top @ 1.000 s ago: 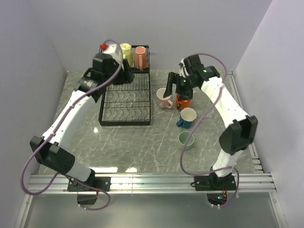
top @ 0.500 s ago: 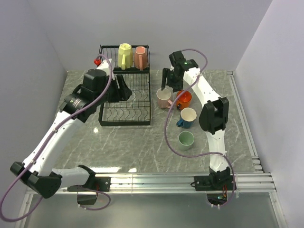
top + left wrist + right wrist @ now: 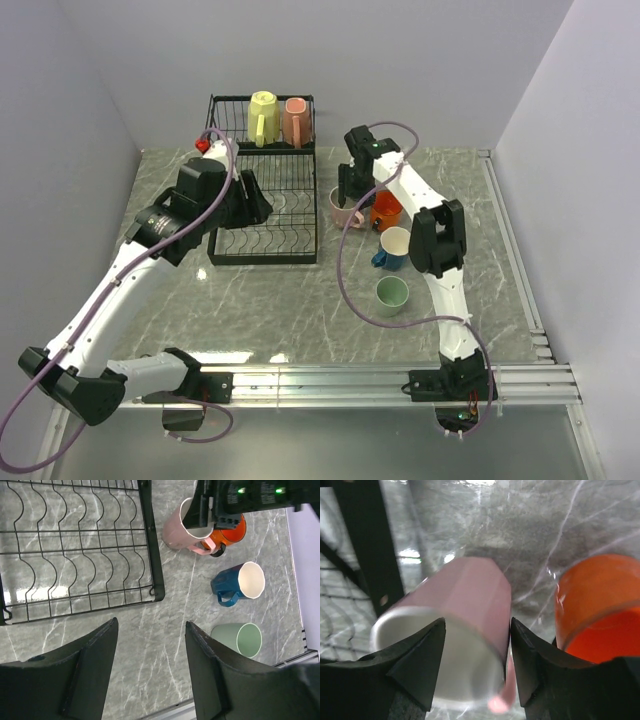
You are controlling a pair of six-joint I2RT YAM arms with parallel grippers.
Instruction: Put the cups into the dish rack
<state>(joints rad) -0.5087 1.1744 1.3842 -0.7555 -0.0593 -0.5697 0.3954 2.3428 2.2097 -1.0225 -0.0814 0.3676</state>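
The black dish rack (image 3: 262,228) holds a pale yellow cup (image 3: 263,110) and a pink cup (image 3: 296,118) in its upper basket. Its lower tray (image 3: 75,555) holds no cup. On the table to its right stand a second pink cup (image 3: 343,211), an orange cup (image 3: 389,212), a blue cup (image 3: 396,245) and a pale green cup (image 3: 392,294). My right gripper (image 3: 347,195) is open and straddles the rim of the pink cup (image 3: 465,605), one finger inside it and one outside by the handle. My left gripper (image 3: 151,625) is open and empty over the tray.
The orange cup (image 3: 597,600) stands close against the pink one, just right of my right fingers. The rack's black frame (image 3: 365,545) is close on their left. Walls close in the table at the back and both sides. A metal rail (image 3: 320,378) runs along the near edge.
My left gripper has drawn back from the upper basket to above the lower tray. My right gripper has moved left and down onto the pink cup's rim.
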